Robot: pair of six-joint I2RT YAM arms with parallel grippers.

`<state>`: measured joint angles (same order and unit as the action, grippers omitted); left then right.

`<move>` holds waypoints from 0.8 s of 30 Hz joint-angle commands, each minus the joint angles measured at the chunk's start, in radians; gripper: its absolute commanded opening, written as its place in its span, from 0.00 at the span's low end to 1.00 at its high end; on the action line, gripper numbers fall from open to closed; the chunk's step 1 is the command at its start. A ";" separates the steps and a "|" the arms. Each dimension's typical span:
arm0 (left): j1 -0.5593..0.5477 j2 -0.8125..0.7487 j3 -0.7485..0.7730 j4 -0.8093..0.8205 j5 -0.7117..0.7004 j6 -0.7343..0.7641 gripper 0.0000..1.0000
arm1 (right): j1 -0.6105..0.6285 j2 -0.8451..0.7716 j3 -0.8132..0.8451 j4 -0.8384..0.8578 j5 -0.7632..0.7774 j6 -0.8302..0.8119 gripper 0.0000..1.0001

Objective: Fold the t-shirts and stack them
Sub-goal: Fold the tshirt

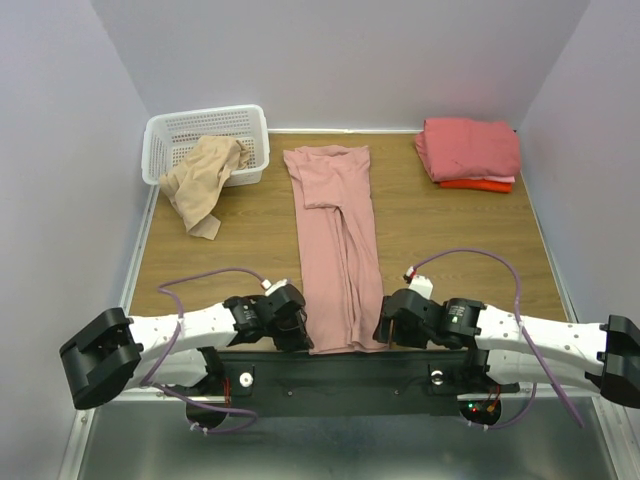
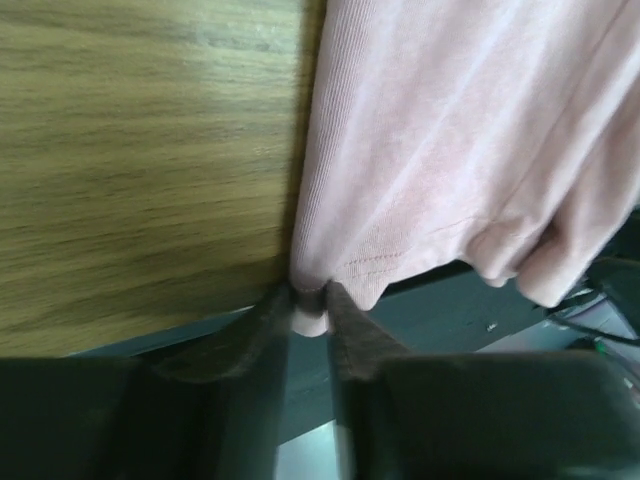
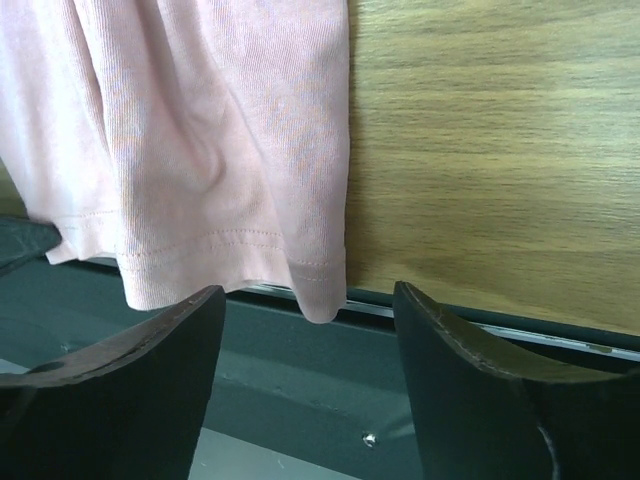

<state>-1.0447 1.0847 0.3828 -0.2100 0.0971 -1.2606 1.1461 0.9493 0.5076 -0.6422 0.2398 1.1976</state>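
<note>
A dusty-pink t-shirt (image 1: 338, 245) lies folded into a long strip down the middle of the table, its hem hanging over the near edge. My left gripper (image 1: 293, 330) is at the hem's left corner, and in the left wrist view its jaws are shut on that corner of the dusty-pink t-shirt (image 2: 311, 318). My right gripper (image 1: 385, 330) stands open at the hem's right corner (image 3: 322, 290), which hangs between its fingers (image 3: 455, 340) without touching them. A beige t-shirt (image 1: 205, 180) spills out of the basket. Folded salmon-pink (image 1: 468, 147) and orange-red (image 1: 478, 185) t-shirts are stacked at the back right.
A white lattice basket (image 1: 190, 128) stands at the back left. Grey walls close in the table on three sides. A dark metal rail (image 1: 340, 370) runs along the near edge below the shirt's hem.
</note>
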 commanded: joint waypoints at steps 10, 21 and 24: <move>-0.020 0.064 0.056 -0.078 0.001 0.053 0.00 | -0.011 0.040 -0.061 0.137 -0.031 0.022 0.56; -0.020 -0.071 0.019 -0.101 0.030 0.043 0.00 | -0.016 0.039 -0.072 0.154 -0.143 -0.038 0.01; -0.020 -0.121 0.021 -0.169 0.021 0.041 0.00 | -0.016 -0.026 -0.076 0.104 -0.183 -0.030 0.00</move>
<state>-1.0550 1.0203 0.4164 -0.2970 0.1123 -1.2304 1.1320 0.9859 0.4412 -0.5179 0.1253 1.1744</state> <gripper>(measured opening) 0.025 0.037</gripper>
